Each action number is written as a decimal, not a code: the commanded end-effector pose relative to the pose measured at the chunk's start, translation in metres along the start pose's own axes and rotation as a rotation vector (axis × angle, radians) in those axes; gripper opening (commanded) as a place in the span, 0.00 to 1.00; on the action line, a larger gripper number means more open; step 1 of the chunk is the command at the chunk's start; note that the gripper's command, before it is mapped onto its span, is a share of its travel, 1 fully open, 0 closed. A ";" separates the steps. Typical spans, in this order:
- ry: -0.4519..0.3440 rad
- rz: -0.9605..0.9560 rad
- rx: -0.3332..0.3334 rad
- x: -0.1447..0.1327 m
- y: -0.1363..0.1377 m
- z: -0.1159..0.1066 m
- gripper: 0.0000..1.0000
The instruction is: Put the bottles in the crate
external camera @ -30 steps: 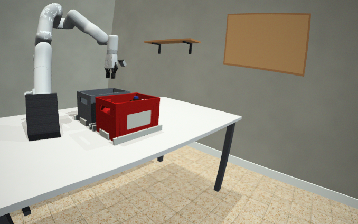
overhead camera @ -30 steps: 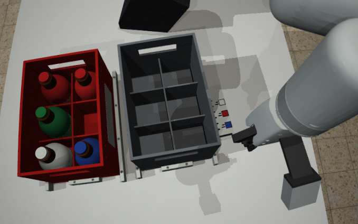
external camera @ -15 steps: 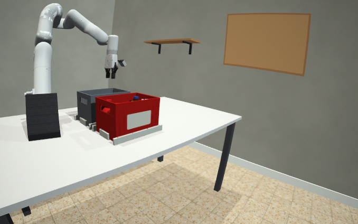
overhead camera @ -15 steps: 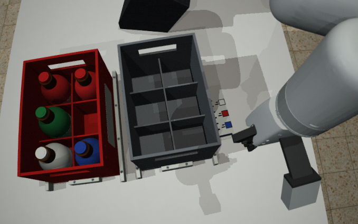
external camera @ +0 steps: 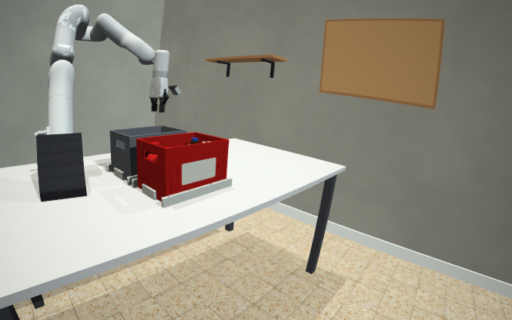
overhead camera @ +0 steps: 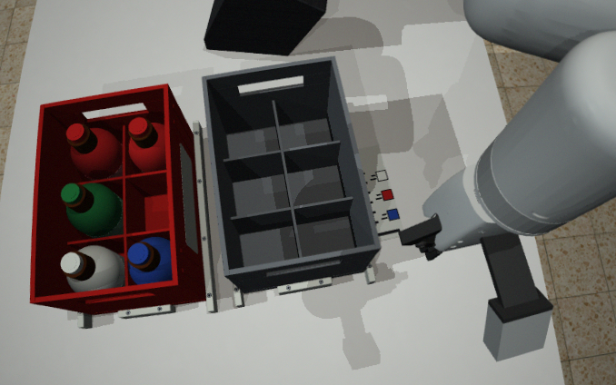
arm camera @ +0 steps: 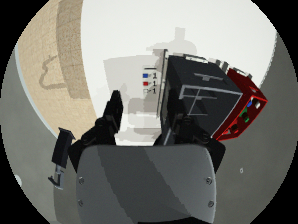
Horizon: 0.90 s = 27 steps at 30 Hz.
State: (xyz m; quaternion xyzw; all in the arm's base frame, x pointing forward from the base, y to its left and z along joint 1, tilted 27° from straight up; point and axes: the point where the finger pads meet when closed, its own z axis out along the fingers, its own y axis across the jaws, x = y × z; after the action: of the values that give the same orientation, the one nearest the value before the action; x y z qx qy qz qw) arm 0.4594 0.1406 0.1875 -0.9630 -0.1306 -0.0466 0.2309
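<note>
Top view first: the red crate (overhead camera: 173, 191) (external camera: 152, 177) (arm camera: 244, 117) has five bottles in it: two red-capped bottles (overhead camera: 95, 152) (overhead camera: 147, 147), a green bottle (overhead camera: 95, 210), a white bottle (overhead camera: 97, 270) and a blue bottle (overhead camera: 152, 261). The gray crate (overhead camera: 369, 209) (external camera: 122, 158) (arm camera: 197, 75) next to it has nothing in its six compartments, so nothing's delivered yet. The pick list (overhead camera: 391, 229) (arm camera: 150, 75) lies just beyond it, partly hidden by the crate wall here.

Exterior view: the gripper (external camera: 158, 111) (arm camera: 144, 97) hangs in the air above crate height, touching nothing. Only the blue cap pokes up clearly.

Wrist view: fingers are roughly two-thirds apart with nothing between them. The list seems to read one blue, one red, one white, though it's tiny, so misreading a count would wreck the order. My worry is the descent: those dividers and high walls are tight, so an off-center approach could bump a neighbor or drag the crate, and letting go too high could tip a bottle.

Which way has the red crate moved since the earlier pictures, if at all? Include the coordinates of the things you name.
No, the red crate (overhead camera: 36, 204) (external camera: 152, 173) (arm camera: 248, 111) has not moved; in the top view it keeps the same place beside the gray crate (overhead camera: 213, 177) (external camera: 122, 160) (arm camera: 220, 107).
</note>
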 end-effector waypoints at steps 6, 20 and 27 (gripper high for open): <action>0.004 0.066 -0.001 -0.001 0.010 -0.004 0.65; 0.004 0.068 -0.001 -0.011 0.067 -0.016 0.65; 0.004 0.068 -0.001 -0.016 0.091 -0.022 0.65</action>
State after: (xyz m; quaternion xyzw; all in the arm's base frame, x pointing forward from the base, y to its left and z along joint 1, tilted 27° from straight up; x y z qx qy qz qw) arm 0.4658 0.0585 0.1656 -0.9671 -0.0968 -0.0385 0.2322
